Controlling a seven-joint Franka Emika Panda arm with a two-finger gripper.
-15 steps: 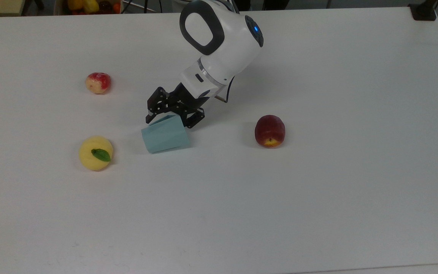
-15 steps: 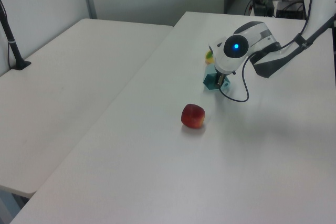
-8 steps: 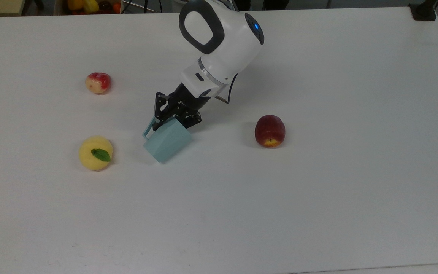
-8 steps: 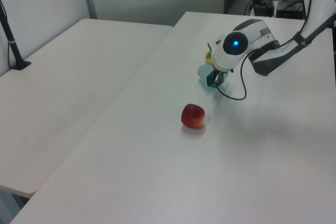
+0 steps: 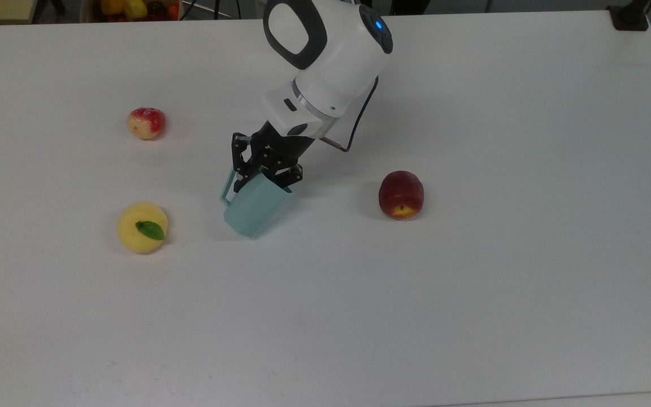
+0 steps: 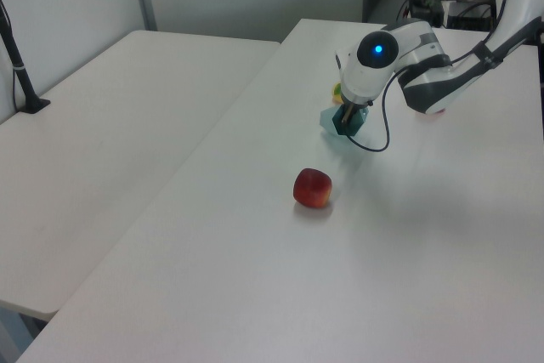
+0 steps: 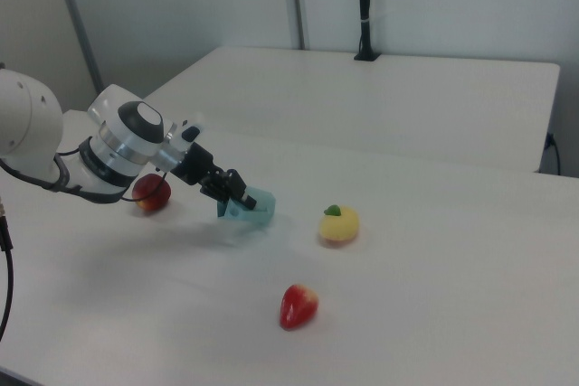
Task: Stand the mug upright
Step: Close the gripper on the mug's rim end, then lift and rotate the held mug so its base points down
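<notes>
Pale-blue faceted mug [image 5: 255,208] hangs tilted, rim pinched by the jaws.

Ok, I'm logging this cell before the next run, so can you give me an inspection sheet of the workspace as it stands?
Surface: white table, bare apart from the items below.
Job's things: pale blue mug tilted, not yet upright, handle toward the top view's left.
Clutter: dark red fruit; yellow fruit with a green leaf; small red-and-yellow fruit, all apart from the mug.
Grippers: gripper shut on the mug's rim.
Cables: black cable looping off the wrist.
Surroundings: second white table alongside; black post on a far table.
</notes>
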